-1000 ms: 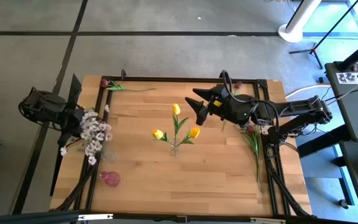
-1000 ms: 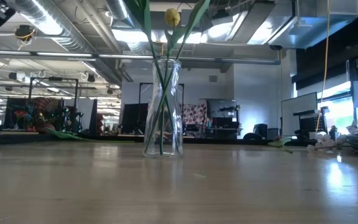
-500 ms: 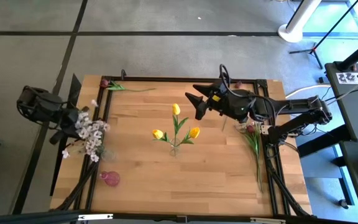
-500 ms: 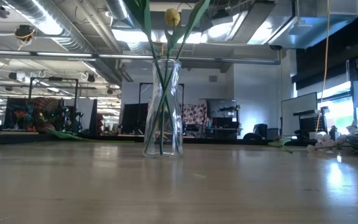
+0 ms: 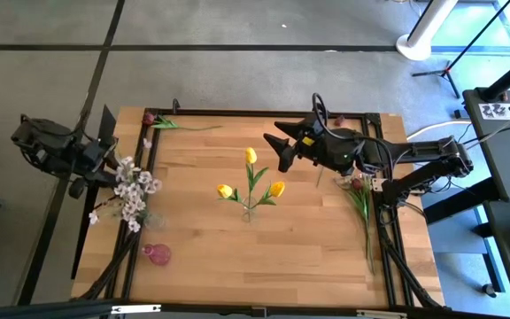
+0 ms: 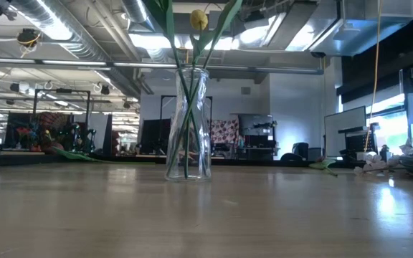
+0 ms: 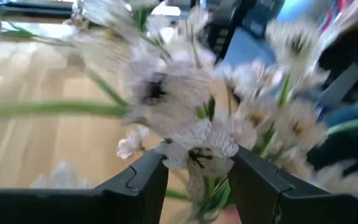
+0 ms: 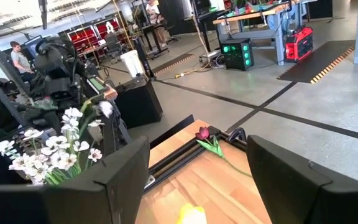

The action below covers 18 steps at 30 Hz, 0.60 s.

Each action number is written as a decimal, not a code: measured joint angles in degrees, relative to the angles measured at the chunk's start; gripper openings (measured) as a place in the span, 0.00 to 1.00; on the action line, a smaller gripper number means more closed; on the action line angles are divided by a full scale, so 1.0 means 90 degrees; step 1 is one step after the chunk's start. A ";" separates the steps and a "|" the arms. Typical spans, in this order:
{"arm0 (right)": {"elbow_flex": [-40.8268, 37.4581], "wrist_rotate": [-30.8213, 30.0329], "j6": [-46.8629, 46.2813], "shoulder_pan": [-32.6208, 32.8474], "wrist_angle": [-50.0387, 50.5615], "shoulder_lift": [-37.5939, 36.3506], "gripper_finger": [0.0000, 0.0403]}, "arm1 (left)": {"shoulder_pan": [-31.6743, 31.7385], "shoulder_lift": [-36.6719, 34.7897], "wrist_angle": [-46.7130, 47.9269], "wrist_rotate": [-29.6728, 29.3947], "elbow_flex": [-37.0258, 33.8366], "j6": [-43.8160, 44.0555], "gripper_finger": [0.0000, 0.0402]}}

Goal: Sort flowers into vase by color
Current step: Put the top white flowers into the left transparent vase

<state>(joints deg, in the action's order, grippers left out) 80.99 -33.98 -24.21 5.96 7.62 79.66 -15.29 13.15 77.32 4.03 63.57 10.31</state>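
Several sprays of small white-pink blossoms [image 5: 133, 190] stand at the table's left edge, their stems running down together into a faint clear vase [image 5: 149, 218]. My left gripper [image 5: 106, 166] is open just left of them. The nearest blossoms [image 7: 194, 149] show between its fingertips, and I cannot tell whether they touch. Yellow tulips [image 5: 251, 182] stand in a clear vase [image 6: 189, 125] at the table's middle. My right gripper [image 5: 282, 152] hangs open above the table, right of the tulips, with nothing between its fingers.
One dark red bloom [image 5: 149, 117] lies at the far left corner, its stem along the far edge. More dark red blooms [image 5: 357, 184] with long green stems lie along the right rail. A small pink vase [image 5: 156, 254] stands near the front left. People sit beyond the table.
My left gripper has opened and let go of the white-pink sprays. It has drawn back toward the table's left edge and risen a little. The sprays stay standing where they were, spread slightly wider.
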 joint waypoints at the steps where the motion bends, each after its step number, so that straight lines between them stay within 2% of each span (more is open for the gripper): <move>1: 0.0000 0.0006 0.0000 0.0000 -0.0001 0.0000 0.66 | 0.0000 0.0000 -0.0117 0.0011 0.0000 0.0141 0.38; 7: 0.0000 0.0005 0.0009 0.0000 0.0038 0.0000 0.66 | 0.0000 -0.0002 -0.0290 -0.0155 -0.0222 0.0496 0.34; 11: 0.0000 0.0003 0.0045 0.0000 0.0187 0.0000 0.66 | 0.0000 -0.0002 -0.0690 0.0217 -0.0723 0.0831 0.28; 15: 0.0000 0.0003 0.0046 0.0000 0.0380 0.0000 0.66 | 0.0000 0.0001 -0.0926 0.0742 -0.1213 0.0855 0.16; 18: 0.0000 0.0005 0.0046 0.0002 0.0482 0.0000 0.66 | 0.0000 0.0002 -0.0716 0.0870 -0.1362 0.0973 0.04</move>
<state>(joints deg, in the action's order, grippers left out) 80.99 -33.93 -23.79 5.98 11.96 79.66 -15.29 13.17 70.88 11.86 51.31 19.07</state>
